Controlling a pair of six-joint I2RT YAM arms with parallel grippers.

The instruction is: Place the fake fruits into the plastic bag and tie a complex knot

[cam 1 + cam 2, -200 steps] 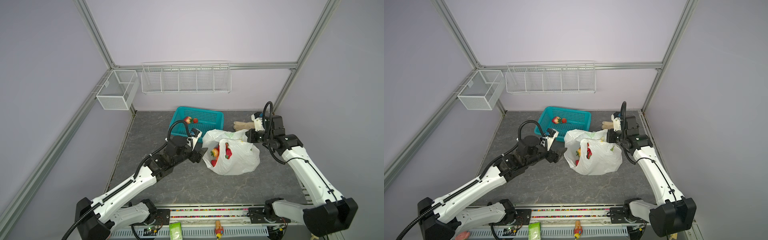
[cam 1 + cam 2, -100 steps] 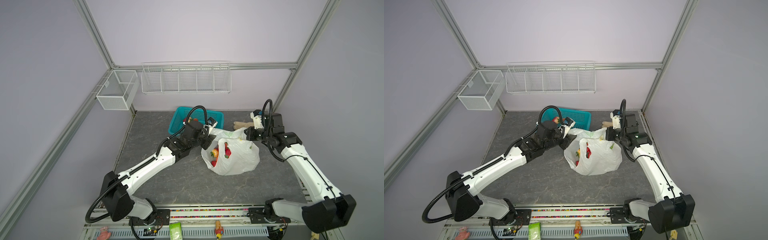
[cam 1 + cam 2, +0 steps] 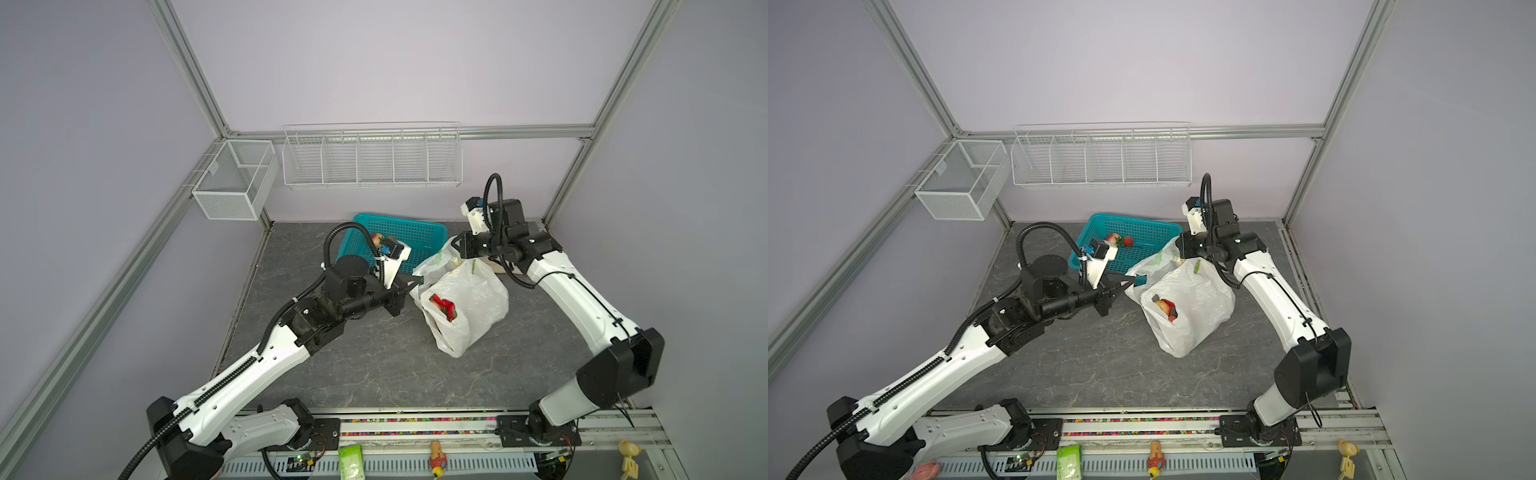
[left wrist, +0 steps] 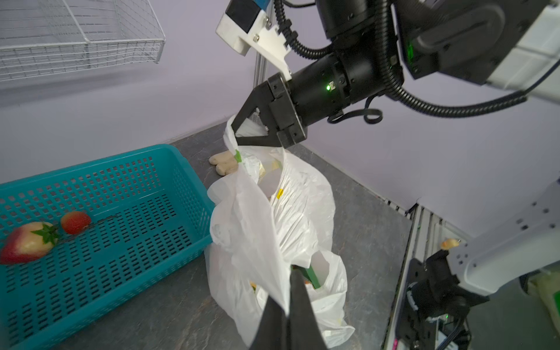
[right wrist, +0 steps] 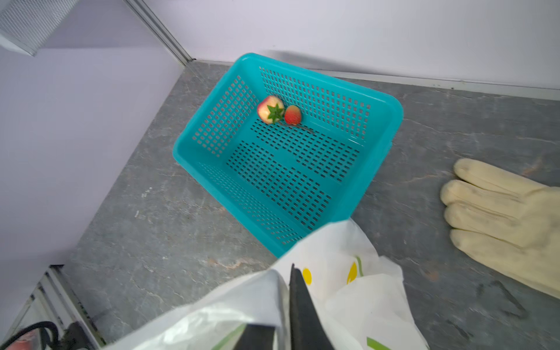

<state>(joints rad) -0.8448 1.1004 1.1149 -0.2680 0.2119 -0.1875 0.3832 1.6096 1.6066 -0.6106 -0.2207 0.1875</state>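
- The plastic bag (image 3: 473, 299) stands right of centre, its mouth open toward the left, with red fake fruits (image 3: 444, 309) showing inside.
- The left gripper (image 3: 415, 283) pinches the bag's left rim.
- The right gripper (image 3: 456, 245) meets its far top edge.
- A teal basket (image 3: 415, 232) sits just behind.

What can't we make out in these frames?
Fake fruits in the plastic bag: both top views show only red bits at the mouth; film hides the count.
Glove: cut off by the right wrist view's edge; the right arm mostly covers it in top views.
Trinkets on the front rail: too small to identify.
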